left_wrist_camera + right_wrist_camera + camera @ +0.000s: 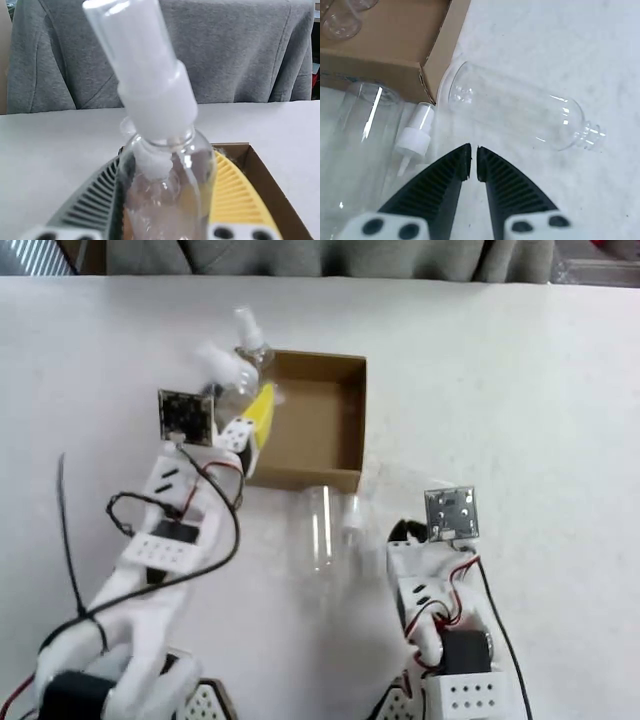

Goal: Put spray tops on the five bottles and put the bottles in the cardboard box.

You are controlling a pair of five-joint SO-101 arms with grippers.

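Observation:
My left gripper (167, 167) is shut on a clear bottle (165, 200) that carries a white spray top (145, 75), tilted. In the high view that gripper (250, 405) holds the bottle (243, 368) at the left wall of the cardboard box (352, 420). My right gripper (473, 162) is shut with nothing in it, above the table in front of the box. Just beyond it lie a bare clear bottle (515, 112), a loose white spray top (415, 137) and a second clear bottle (365, 130). More clear bottles (342, 20) lie inside the box (395, 40).
The white table (520, 390) is open to the right of the box. A grey cloth (240, 55) hangs behind the table's far edge. The right arm (440, 580) stands near the front edge, close to the lying bottle (318, 530).

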